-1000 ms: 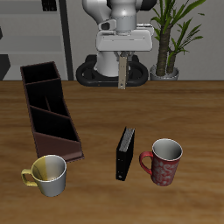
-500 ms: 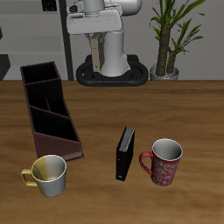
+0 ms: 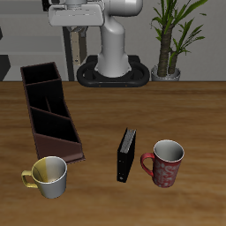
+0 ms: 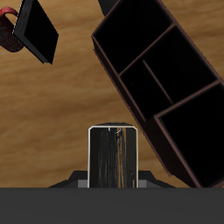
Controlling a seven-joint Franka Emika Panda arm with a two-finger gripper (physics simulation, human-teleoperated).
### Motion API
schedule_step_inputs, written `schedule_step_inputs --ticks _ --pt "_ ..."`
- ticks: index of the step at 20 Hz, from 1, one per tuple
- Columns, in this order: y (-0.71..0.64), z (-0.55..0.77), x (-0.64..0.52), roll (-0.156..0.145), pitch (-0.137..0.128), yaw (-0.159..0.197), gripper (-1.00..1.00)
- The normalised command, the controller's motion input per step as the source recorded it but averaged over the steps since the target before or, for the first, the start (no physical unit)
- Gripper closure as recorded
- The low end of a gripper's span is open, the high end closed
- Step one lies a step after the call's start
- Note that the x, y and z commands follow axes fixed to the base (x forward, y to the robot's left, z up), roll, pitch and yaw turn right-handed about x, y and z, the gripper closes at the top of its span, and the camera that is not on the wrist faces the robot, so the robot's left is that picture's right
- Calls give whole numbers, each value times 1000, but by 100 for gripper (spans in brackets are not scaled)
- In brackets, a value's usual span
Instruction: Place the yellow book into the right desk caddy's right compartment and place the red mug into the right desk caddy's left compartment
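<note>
1. Here, the two-finger gripper [image 3: 76, 42] is clamped on the small, slim, pale tan-grey yellow book [image 4: 114, 157], which sits between the jaws.
2. The long, dark maroon-brown right desk caddy [image 4: 112, 59] lies below and just beside the jaws.
3. The speckled dark red mug [image 3: 165, 164] stands upright, well apart from the jaws.
4. The book is probably light, stiff and thin, best gripped across its flat faces. The mug looks heavier and slicker, so pinch its rim wall.

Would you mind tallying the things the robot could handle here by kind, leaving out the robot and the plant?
Mugs: 2 (red mug, yellow-and-white mug)
Books: 2 (black book, yellow book)
Caddies: 1 (caddy)
Total: 5
</note>
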Motion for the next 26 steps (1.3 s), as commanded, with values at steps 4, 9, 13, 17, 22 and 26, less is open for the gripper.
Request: schedule_step_inputs --ticks 4,9,13,17,22,26 --pt "-354 79 -267 0 22 18 100" --pt "-409 181 -151 -5 9 -16 100" --pt "-630 184 192 -33 35 -71 100" --pt "-385 98 161 -24 23 -38 100" --pt "-558 175 191 -5 33 4 100" --pt "-482 126 148 -34 -21 -22 100"
